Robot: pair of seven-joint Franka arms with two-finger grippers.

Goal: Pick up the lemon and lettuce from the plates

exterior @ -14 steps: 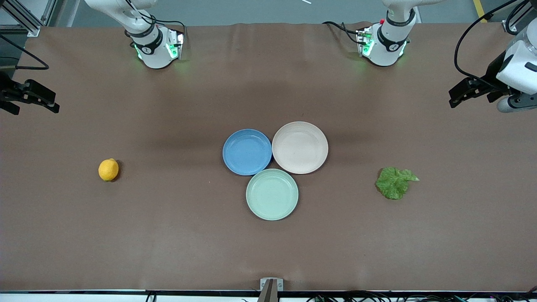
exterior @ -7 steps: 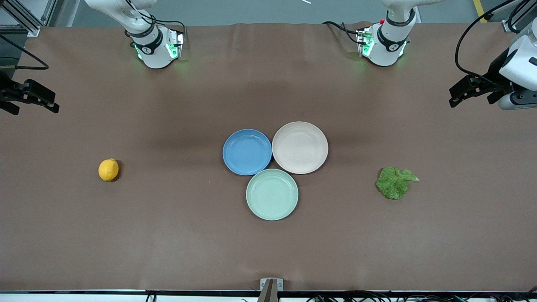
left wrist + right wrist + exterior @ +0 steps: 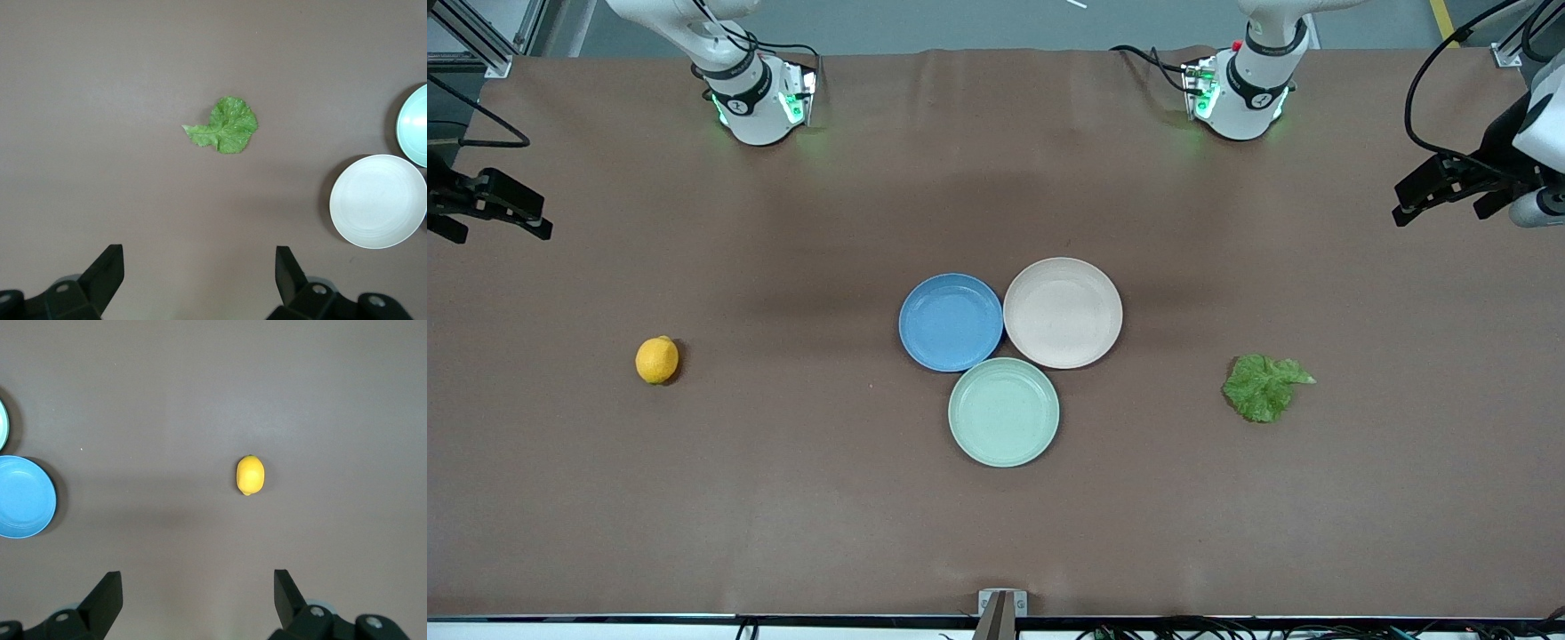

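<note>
The lemon [image 3: 657,360] lies on the bare table toward the right arm's end, also in the right wrist view [image 3: 250,475]. The lettuce [image 3: 1263,388] lies flat on the table toward the left arm's end, also in the left wrist view [image 3: 225,126]. The blue plate [image 3: 951,322] and the beige plate [image 3: 1063,313] sit side by side mid-table and hold nothing. My left gripper [image 3: 1436,191] [image 3: 198,267] is open, high over the table's edge at the left arm's end. My right gripper [image 3: 511,213] [image 3: 197,587] is open, over the edge at the right arm's end.
A pale mint-green plate [image 3: 1004,412] touches the blue and beige plates and is nearer the front camera. It also shows at the edge of the left wrist view [image 3: 417,127]. Brown cloth covers the table.
My left gripper has drifted outward toward the left arm's end of the table. The right gripper, lemon, lettuce and plates have not moved.
</note>
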